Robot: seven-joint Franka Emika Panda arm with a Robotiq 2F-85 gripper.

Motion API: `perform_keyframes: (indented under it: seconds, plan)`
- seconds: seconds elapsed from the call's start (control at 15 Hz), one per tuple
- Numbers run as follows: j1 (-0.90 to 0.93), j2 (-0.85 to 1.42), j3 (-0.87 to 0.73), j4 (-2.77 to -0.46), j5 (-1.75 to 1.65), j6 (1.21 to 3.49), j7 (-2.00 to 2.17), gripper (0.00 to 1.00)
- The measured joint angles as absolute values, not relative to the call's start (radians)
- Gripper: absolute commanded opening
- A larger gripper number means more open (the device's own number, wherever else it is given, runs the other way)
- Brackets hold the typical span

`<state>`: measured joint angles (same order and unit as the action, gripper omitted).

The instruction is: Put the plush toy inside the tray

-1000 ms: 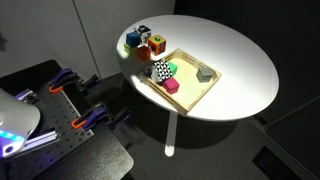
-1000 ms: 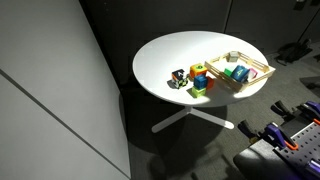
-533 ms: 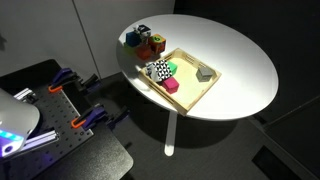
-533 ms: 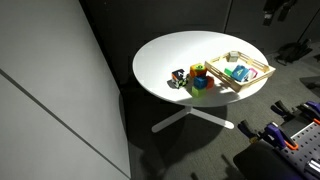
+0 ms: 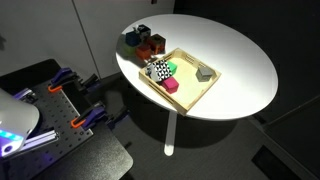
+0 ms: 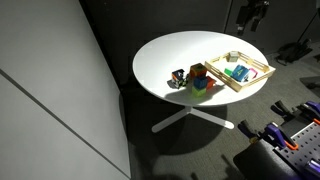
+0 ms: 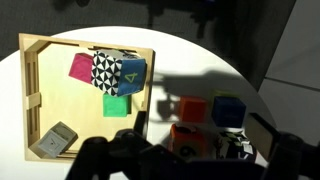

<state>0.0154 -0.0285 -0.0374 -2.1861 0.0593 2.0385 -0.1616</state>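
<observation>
In the wrist view the light-wood tray [image 7: 26, 92] lies at the left. It holds a pink cube [image 7: 82, 68], a checkered block with a teal side, a green block and a grey piece. To its right, on the white table, the plush toy [image 7: 185, 138] is a red-orange cube with a dark pattern on top, in shadow. It sits beside an orange-red cube [image 7: 188, 107], a blue cube [image 7: 227, 108] and a black-and-white piece. My gripper [image 7: 195, 166] hangs high above this group with its dark fingers spread wide and empty. It also shows in an exterior view [image 6: 248, 17], and so does the tray [image 6: 262, 67].
The round white table [image 5: 240, 60] stands on a single pedestal, and the tray [image 5: 206, 92] lies near its edge. The toy group [image 5: 148, 42] is next to the tray, close to the table rim. A dark cart with orange clamps [image 5: 60, 110] stands beside the table.
My gripper has come in from the upper right toward the table in an exterior view. Its shadow now covers the toy group beside the tray. The objects have not moved.
</observation>
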Motion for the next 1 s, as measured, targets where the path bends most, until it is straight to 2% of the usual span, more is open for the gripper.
perform_keyframes:
  seconds: [1.0]
  plan:
    - [0.03,0.335,0.027,-1.935,0.058,2.219,-0.155,1.0]
